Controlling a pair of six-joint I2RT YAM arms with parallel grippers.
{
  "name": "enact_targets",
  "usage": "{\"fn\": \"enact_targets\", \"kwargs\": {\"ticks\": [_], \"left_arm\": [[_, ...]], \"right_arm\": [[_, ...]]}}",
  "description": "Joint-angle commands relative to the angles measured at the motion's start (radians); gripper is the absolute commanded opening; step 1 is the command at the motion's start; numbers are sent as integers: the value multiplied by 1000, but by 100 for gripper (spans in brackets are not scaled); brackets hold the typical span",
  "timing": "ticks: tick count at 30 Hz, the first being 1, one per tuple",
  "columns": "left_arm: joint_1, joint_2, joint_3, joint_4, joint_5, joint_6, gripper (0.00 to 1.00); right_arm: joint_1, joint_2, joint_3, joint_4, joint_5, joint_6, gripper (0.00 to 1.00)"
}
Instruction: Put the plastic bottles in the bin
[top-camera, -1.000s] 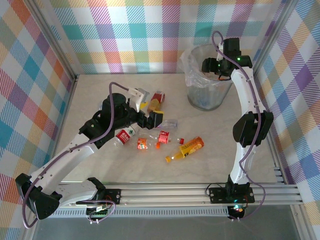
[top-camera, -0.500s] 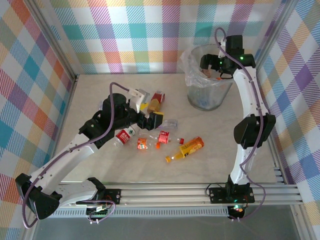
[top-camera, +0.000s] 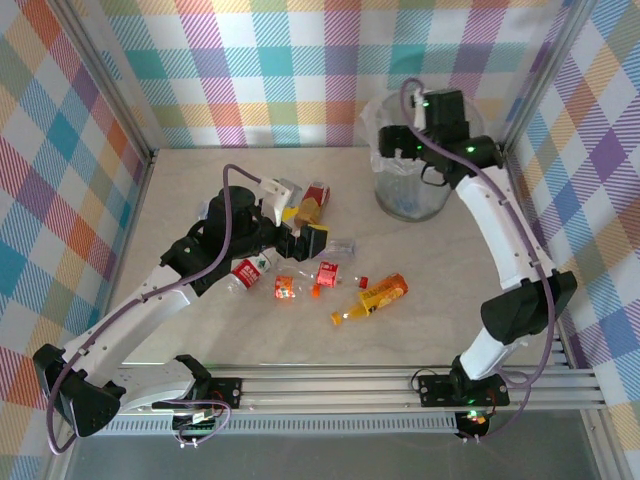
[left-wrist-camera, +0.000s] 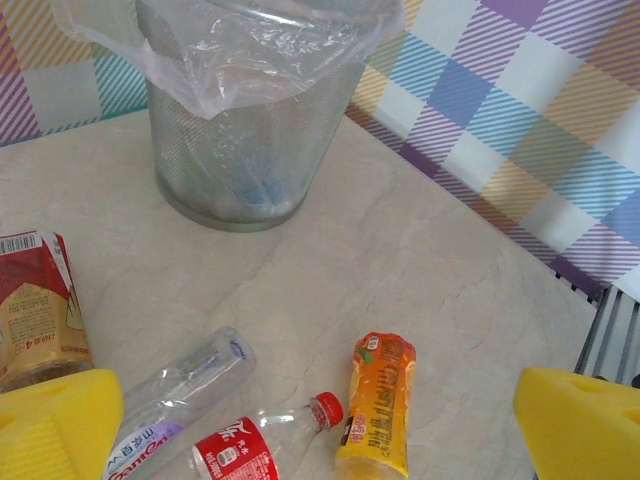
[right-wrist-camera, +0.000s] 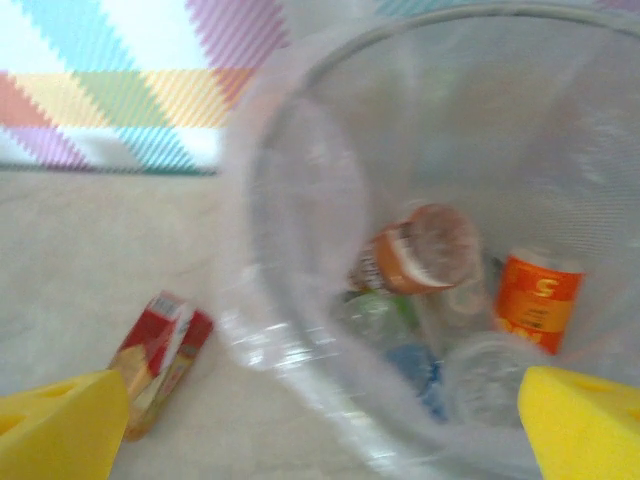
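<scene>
The right gripper (top-camera: 392, 146) hangs over the left rim of the bin (top-camera: 422, 190), which stands at the far right of the table (top-camera: 200, 190). Its jaws are spread wide and hold nothing. Its wrist view looks down between its yellow pads (right-wrist-camera: 60, 435) into the bin, where several bottles (right-wrist-camera: 420, 255) lie at the bottom, among them an orange-label bottle (right-wrist-camera: 540, 295). The drop on that side looks done, I judge, and that arm is free to fetch again. The left gripper (top-camera: 305, 238) hovers over the cluster lying mid-table, jaws also wide with nothing between them. In its wrist view its pads (left-wrist-camera: 55, 430) frame a clear bottle (left-wrist-camera: 185, 390), a red-label bottle (left-wrist-camera: 245, 452) and an orange bottle (left-wrist-camera: 375, 405), all on their sides and near one another, with a red-and-cream carton (left-wrist-camera: 35, 325) at the left. The step in hand appears to be the right arm's next pick. That calls for choosing one bottle, turning the jaws across its body rather than along it, and coming down so the pads straddle it without nudging its neighbours. The jaws must then close gently on thin plastic that may dent or roll. The bottle then has to travel right and far, above the bag-lined rim. The left arm should keep clear of the bin, or the two may crowd each other there.
</scene>
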Motion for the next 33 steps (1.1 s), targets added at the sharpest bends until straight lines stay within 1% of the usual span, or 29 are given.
{"fn": "enact_targets", "kwargs": {"ticks": [1, 3, 5, 8, 11, 12, 15, 21, 29, 33], "left_arm": [[-14, -6, 31, -7, 22, 17, 100], [-14, -12, 30, -10, 27, 23, 100], [-14, -20, 25, -10, 30, 33, 100], [-14, -38, 16, -7, 47, 56, 100], [-14, -53, 9, -8, 74, 82, 100], [-14, -56, 10, -10, 83, 90, 100], [-14, -57, 12, -15, 97, 97, 100], [-14, -43, 19, -22, 116, 97, 100], [-14, -30, 25, -29, 129, 98, 100], [-14, -23, 35, -51, 149, 120, 100]], "right_arm": [[22, -32, -70, -5, -10, -5, 100], [28, -79, -179, 62, -161, 24, 100], [41, -118, -268, 113, -242, 52, 100], [69, -142, -348, 126, -293, 51, 100], [92, -146, -410, 124, -390, 1, 100], [97, -141, -428, 121, -424, -14, 100], [121, -109, -458, 113, -476, -52, 100], [192, 0, -449, 85, -410, -133, 100], [230, 146, -414, 82, -339, -194, 100], [244, 205, -395, 91, -311, -215, 100]]}}
